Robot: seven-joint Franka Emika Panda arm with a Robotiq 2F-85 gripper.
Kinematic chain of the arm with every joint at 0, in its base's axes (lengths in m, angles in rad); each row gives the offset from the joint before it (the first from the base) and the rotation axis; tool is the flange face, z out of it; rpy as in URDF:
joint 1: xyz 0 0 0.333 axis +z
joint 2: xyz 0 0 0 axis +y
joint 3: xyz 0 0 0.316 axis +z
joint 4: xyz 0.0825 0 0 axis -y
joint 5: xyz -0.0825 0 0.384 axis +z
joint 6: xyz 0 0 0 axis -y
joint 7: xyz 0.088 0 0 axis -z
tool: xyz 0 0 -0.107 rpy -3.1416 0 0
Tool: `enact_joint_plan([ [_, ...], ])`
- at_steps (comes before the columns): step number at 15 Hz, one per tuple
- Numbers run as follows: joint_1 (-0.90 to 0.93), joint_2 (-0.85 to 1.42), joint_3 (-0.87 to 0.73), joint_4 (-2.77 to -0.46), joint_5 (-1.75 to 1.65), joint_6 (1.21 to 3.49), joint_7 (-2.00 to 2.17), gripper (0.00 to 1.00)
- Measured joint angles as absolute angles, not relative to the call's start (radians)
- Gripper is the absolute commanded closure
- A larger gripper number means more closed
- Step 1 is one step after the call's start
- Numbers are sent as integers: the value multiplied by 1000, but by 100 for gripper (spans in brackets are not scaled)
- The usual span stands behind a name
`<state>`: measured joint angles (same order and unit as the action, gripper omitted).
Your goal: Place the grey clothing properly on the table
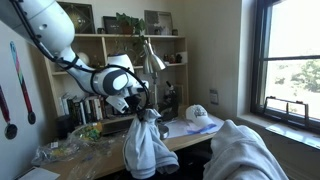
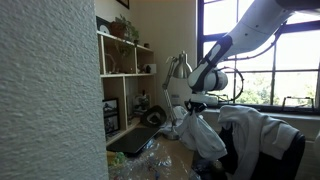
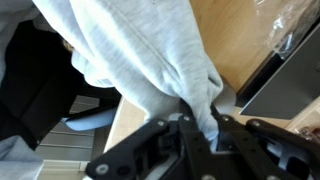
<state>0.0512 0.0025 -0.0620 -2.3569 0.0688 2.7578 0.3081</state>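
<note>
The grey clothing (image 1: 148, 148) hangs from my gripper (image 1: 143, 110) in folds over the front edge of the wooden table (image 1: 190, 135). In an exterior view the clothing (image 2: 202, 138) dangles below the gripper (image 2: 192, 108). In the wrist view the gripper (image 3: 203, 128) is shut on a bunched part of the grey clothing (image 3: 140, 55), which drapes away over the table top (image 3: 235, 35).
A white cap (image 1: 198, 116) and crumpled plastic wrap (image 1: 70, 148) lie on the table. A desk lamp (image 1: 152, 58) and a shelf with books (image 1: 100, 60) stand behind. More light cloth lies on a chair back (image 1: 245, 155) in front. A window (image 1: 290, 60) is at the side.
</note>
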Motion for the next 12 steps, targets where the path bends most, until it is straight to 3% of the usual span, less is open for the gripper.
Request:
enact_joint_plan([
  [12, 115, -52, 89, -2366, 221, 2866, 237, 91],
])
